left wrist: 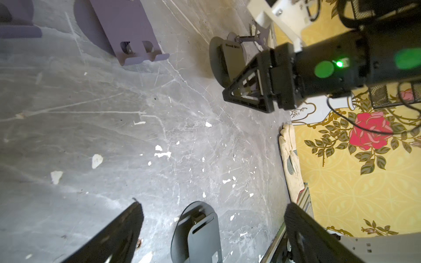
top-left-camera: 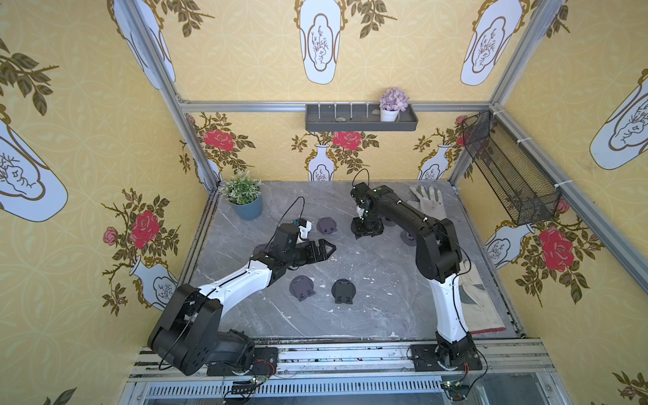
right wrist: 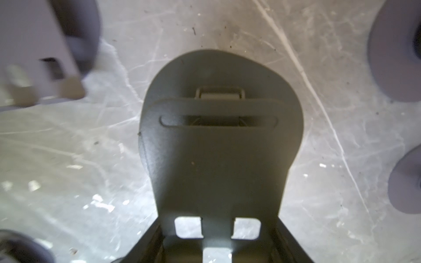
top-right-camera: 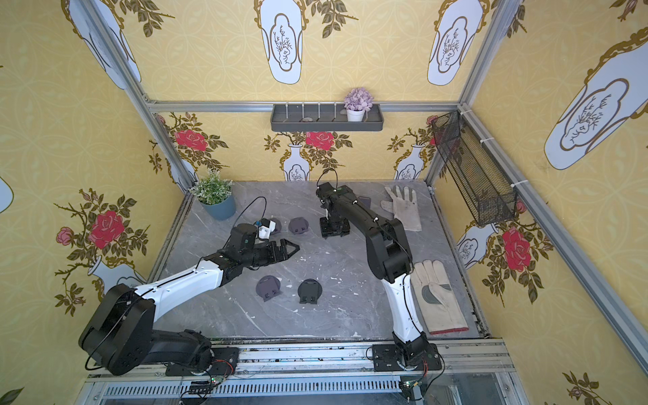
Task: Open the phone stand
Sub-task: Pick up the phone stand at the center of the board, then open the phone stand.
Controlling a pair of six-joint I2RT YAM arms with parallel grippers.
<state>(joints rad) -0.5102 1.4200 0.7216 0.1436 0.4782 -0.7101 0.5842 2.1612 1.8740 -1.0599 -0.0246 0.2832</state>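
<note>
Grey marble bench (top-left-camera: 378,308), far middle: hidden in both top views beneath the right end effector (top-left-camera: 366,230), the phone stand (right wrist: 216,159) is seen from the wrist clamped at its hooked end, rounded end pointed away. The left end effector (top-left-camera: 324,249) is held wide open, empty.

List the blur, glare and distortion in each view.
Right wrist view: the dark phone stand is fairly sharp, the purple stand beside it smeared, the tabletop glaring pale. Left wrist view: green flare blobs by an indicator light; the left gripper shows its fingers dark and soft. In both top views: sharp, evenly lit, frame posts splayed by the wide lens.
</note>
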